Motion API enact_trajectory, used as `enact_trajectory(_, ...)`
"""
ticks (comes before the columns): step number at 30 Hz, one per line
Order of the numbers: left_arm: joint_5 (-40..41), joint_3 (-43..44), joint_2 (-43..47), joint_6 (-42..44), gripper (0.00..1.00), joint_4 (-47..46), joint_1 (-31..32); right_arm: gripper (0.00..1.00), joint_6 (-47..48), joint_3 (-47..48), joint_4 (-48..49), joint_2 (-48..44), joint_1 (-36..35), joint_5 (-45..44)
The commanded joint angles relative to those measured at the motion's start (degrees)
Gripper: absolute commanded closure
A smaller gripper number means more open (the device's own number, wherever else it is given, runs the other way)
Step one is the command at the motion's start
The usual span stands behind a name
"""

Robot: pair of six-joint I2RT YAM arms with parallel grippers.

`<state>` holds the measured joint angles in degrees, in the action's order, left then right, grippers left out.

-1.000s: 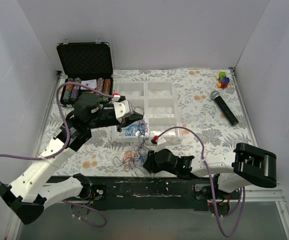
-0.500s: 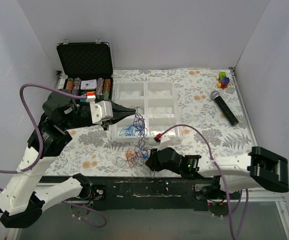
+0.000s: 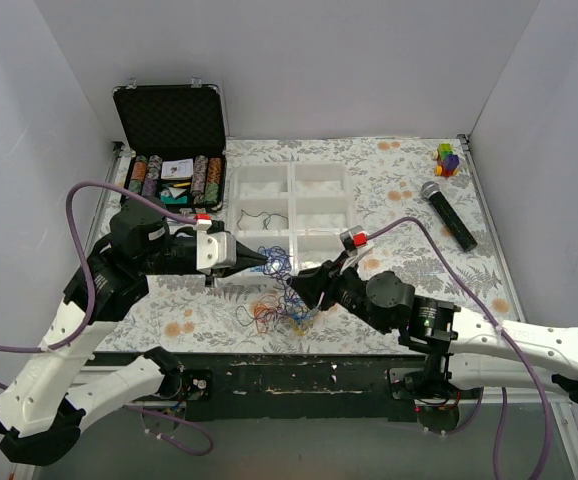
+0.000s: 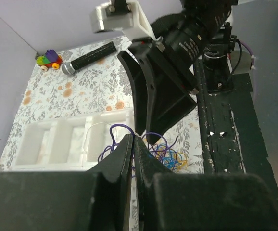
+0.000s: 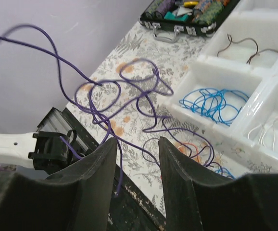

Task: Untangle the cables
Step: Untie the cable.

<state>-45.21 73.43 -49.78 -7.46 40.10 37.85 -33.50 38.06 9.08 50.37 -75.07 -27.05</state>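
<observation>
The cables [image 3: 272, 313] lie as a loose tangle of purple, blue, orange and yellow wires on the table, just in front of the white tray [image 3: 291, 186]. My left gripper [image 3: 265, 262] hangs over the tray's near edge, shut on a purple cable [image 4: 114, 129] that loops out from its fingertips [image 4: 125, 143]. Purple strands [image 5: 111, 91] stretch from there down to the tangle. My right gripper [image 3: 294, 290] is just right of the tangle, open [image 5: 137, 144], with one purple strand trailing past its left finger. Blue cables [image 5: 211, 103] lie in a tray compartment.
An open black case [image 3: 169, 125] with poker chips stands at the back left. A microphone [image 3: 447, 214] and a small coloured toy [image 3: 448, 159] lie at the back right. Other tray compartments hold a dark wire [image 5: 240, 45] and a white wire [image 5: 273, 126].
My left gripper has come up and towards the near edge, still shut on the purple cable. My right arm has risen, and its jaws have opened wider.
</observation>
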Motion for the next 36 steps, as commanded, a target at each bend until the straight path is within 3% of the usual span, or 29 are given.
enact_trajectory(1, -2.9, 0.0, 0.3, 1.7, 1.00, 2.4, 0.2, 0.51, 5.5, 5.7, 2.1, 1.0, -0.3, -1.7)
enact_trajectory(16, -5.3, 1.9, -0.7, 1.9, 1.00, 3.1, 0.1, 0.50, 5.1, 8.2, 4.5, 8.8, 0.5, -1.1)
enact_trajectory(19, -5.9, 2.6, -0.9, 1.3, 1.00, 2.8, 0.2, 0.58, 4.2, 8.6, 4.6, 11.2, 0.5, -1.2)
enact_trajectory(24, -6.8, 4.4, -1.2, -0.4, 1.00, 2.8, 0.2, 0.84, 2.4, 8.3, 6.6, 14.0, 0.5, -1.3)
enact_trajectory(27, -6.7, 6.3, -1.4, -0.3, 1.00, 3.4, 0.1, 0.95, 1.3, 8.0, 6.5, 14.8, 0.5, -2.7)
enact_trajectory(29, -6.1, 7.5, -1.5, 0.3, 1.00, 3.5, 0.0, 0.99, 0.7, 7.7, 5.3, 15.2, 0.4, -3.2)
enact_trajectory(36, -1.4, 14.2, -2.3, 3.9, 1.00, -0.4, 0.2, 0.99, -5.3, 2.0, 0.1, 14.1, 0.5, -5.2)
